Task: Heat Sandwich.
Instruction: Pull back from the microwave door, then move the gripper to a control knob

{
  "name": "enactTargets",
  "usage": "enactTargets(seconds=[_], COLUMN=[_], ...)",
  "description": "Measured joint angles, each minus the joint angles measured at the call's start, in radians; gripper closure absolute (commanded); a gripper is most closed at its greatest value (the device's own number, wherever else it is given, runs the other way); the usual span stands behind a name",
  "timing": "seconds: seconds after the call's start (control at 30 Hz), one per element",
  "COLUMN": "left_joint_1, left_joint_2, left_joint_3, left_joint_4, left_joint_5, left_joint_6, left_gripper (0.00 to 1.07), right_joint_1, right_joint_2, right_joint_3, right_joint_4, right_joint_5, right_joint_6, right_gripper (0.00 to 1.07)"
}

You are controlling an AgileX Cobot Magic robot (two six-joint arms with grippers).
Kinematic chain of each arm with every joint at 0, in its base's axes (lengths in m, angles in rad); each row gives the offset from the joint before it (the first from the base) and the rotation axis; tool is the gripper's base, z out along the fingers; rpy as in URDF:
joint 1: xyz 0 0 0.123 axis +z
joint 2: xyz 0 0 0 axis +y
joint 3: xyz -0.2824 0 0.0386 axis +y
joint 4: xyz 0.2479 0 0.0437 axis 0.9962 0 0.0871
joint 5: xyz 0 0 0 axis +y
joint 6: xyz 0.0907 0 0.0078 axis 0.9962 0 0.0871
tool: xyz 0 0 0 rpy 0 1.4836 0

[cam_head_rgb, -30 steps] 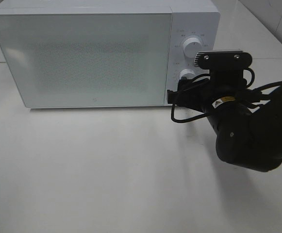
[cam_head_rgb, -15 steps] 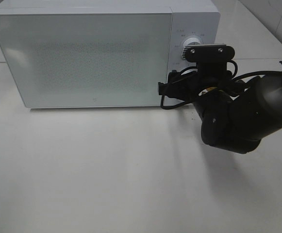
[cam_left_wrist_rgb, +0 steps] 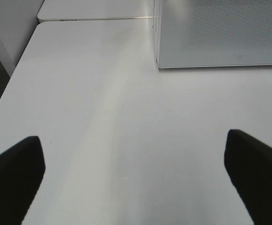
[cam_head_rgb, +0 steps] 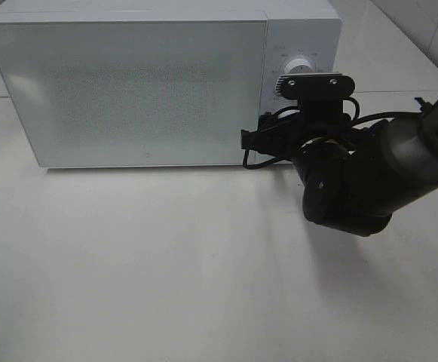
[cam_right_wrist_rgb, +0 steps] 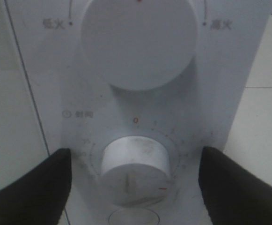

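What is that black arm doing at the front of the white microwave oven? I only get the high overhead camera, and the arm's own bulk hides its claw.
Observer: The right wrist camera shows the right gripper open. Its black fingers flank the lower round white timer knob, with a gap on each side, so it is not gripping the knob.
Operator: Is there a second arm? I see just one.
Observer: Yes. The left gripper is open and empty above the white table, with a corner of the white microwave oven ahead of it.
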Motion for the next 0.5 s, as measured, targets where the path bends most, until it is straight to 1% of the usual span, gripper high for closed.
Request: enactTargets(seconds=[0.03,0.07,0.17,0.2,0.23,0.3,0.37,0.5], left_joint_1=[0.0,0.0,0.0,0.0,0.0,0.0,0.0,0.0], left_joint_2=[0.0,0.0,0.0,0.0,0.0,0.0,0.0,0.0], left_joint_3=[0.0,0.0,0.0,0.0,0.0,0.0,0.0,0.0], left_joint_4=[0.0,0.0,0.0,0.0,0.0,0.0,0.0,0.0], left_joint_5=[0.0,0.0,0.0,0.0,0.0,0.0,0.0,0.0], left_joint_6=[0.0,0.0,0.0,0.0,0.0,0.0,0.0,0.0], left_gripper=[0.05,0.05,0.05,0.05,0.05,0.05,0.05,0.05], right_joint_1=[0.0,0.0,0.0,0.0,0.0,0.001,0.001,0.001], right_joint_2=[0.0,0.0,0.0,0.0,0.0,0.0,0.0,0.0], right_joint_3=[0.0,0.0,0.0,0.0,0.0,0.0,0.0,0.0], right_joint_4=[0.01,0.01,0.013,0.006,0.006,0.005,0.005,0.005], right_joint_5=[-0.007,-0.007,-0.009,-0.011,-0.011,-0.011,-0.012,-0.012], right_joint_6=[0.0,0.0,0.0,0.0,0.0,0.0,0.0,0.0], right_gripper=[0.51,0.51,0.67,0.8,0.8,0.91,0.98,0.99])
